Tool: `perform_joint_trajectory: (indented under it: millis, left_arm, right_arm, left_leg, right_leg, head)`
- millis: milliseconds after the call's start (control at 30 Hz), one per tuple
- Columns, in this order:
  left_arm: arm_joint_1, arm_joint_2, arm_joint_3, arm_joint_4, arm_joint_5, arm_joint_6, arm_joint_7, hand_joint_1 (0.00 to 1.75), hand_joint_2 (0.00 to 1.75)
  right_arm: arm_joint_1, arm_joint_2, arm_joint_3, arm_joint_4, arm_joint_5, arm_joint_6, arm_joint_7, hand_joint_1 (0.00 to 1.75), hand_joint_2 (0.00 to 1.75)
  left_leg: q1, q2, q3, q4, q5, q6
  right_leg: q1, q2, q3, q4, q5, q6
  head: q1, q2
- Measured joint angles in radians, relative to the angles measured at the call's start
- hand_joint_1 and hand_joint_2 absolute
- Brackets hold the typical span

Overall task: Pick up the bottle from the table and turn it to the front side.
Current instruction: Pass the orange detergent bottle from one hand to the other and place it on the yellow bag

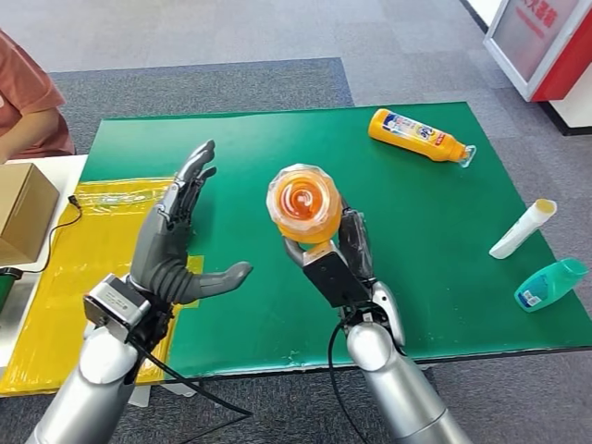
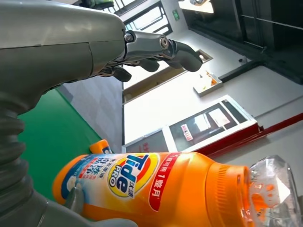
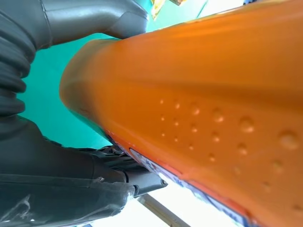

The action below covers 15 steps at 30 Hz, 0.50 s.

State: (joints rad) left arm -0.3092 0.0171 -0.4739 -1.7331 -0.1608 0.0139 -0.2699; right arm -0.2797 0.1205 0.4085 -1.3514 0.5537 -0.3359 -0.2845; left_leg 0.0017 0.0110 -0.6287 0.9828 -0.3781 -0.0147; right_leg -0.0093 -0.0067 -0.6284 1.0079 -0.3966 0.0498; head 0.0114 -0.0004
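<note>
Gripping the bottle (image 1: 305, 203) upright, right robot hand (image 1: 339, 262); left robot hand (image 1: 169, 250) spread beside it.

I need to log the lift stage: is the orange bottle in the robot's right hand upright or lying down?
Upright: the orange detergent bottle stands in the right hand, its clear cap facing the head camera, lifted above the green table mat.

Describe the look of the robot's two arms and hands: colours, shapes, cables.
Both arms are smooth silver tubes. The left hand has a grey palm, darker segmented fingers and a boxy silver wrist block, with a black cable looping beneath it. The right hand shows a black back plate, dark fingers and a black cable at its wrist. Wrist views show grey ribbed covers.
</note>
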Motion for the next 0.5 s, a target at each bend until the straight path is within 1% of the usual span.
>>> perform_joint_trajectory:
  millis: [300,500]
  left_arm:
    - [-0.059,0.001,-0.023,0.027,-0.096,0.008,0.042,0.00,1.75]
    - [-0.106,-0.009,-0.044,0.064,-0.136,0.007,0.067,0.00,1.75]
  right_arm:
    - [-0.012,0.000,0.007,-0.018,0.031,0.012,-0.005,1.75,1.75]
    - [-0.020,0.003,0.043,-0.038,0.087,0.017,-0.001,1.75,1.75]
  left_leg:
    - [0.000,0.000,0.000,0.000,0.000,0.000]
    - [0.000,0.000,0.000,0.000,0.000,0.000]
  right_leg:
    - [0.000,0.000,0.000,0.000,0.000,0.000]
    - [0.000,0.000,0.000,0.000,0.000,0.000]
  head:
    - [0.000,0.000]
    - [0.000,0.000]
